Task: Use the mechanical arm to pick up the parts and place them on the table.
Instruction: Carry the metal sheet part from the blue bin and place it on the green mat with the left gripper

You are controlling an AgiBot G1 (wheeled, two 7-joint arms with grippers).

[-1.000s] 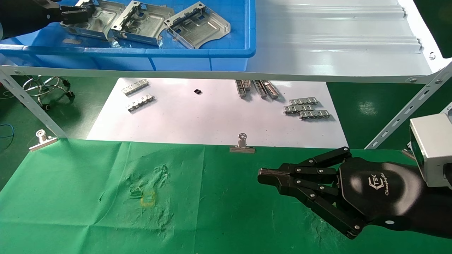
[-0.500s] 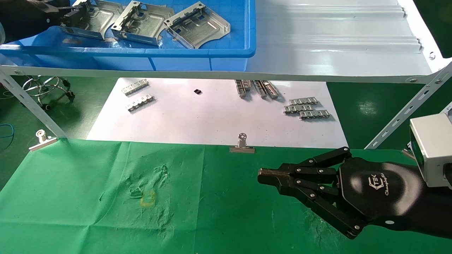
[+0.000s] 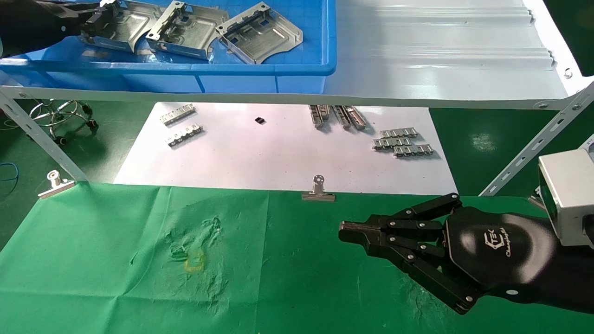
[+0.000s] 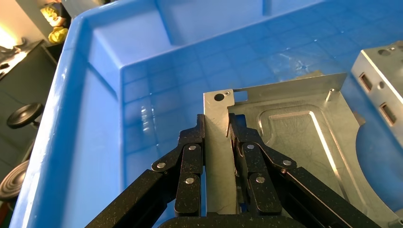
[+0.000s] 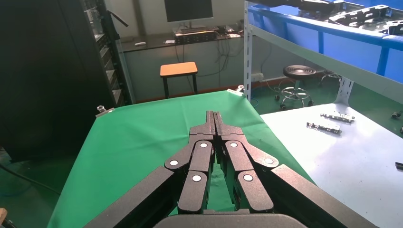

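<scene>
Here, grip: the mechanical arm (image 3: 28, 23) has its left gripper (image 4: 216, 130) clamped on the upturned side flange of the held part (image 4: 285, 142), one finger (image 4: 190, 156) outside the flange and the other inside, the metal wall pinched between them.

Where the held part is: inside the blue bin (image 3: 260, 69) on the pale grey shelf (image 3: 441, 51), at the bin's left end, beyond the far-left corner of the table (image 3: 116, 278). In the head view its near edge looks slightly raised, but I cannot tell whether it is clear of the bin floor.

Other parts: two more parts (image 3: 188, 30) lie in the same bin, to the right of the held one; the nearest sits just beside it.

Key relation: the table lies toward the robot and below the shelf, so the part must first clear the bin's near wall, then come down onto the cloth near its left side.

Long axis: the pinched flange runs along the fingers' line, away from the wrist, so the plate hangs off to one side of the grip.

Risk, as a judgement: an off-centre hold may let the plate swing or catch the neighbouring part or the bin wall.

Right gripper (image 3: 345, 229): parked well above the table's right side, fingers pressed together on nothing.

Arm nearer the held part: the left.
</scene>
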